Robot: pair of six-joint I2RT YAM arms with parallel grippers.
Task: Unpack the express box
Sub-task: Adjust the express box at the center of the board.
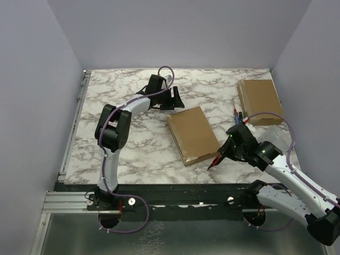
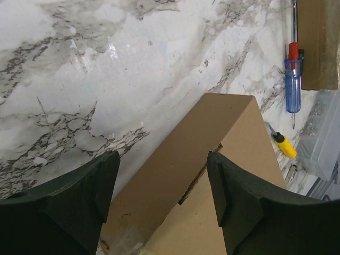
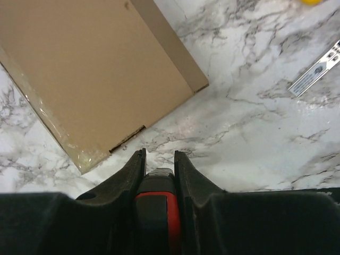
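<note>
A red tool is clasped by the right gripper at the near corner of the box, while the left gripper is held open.

The white bench with grey marble veining carries a flat brown cardboard box near its middle, lying slightly skewed, with clear tape along its left edge. A second brown box lies flat at the far right. Between the two lie a blue-handled screwdriver and, nearer, a yellow-handled tool. A clear plastic container sits by the right edge. A thin metal strip lies on bare marble.
</note>
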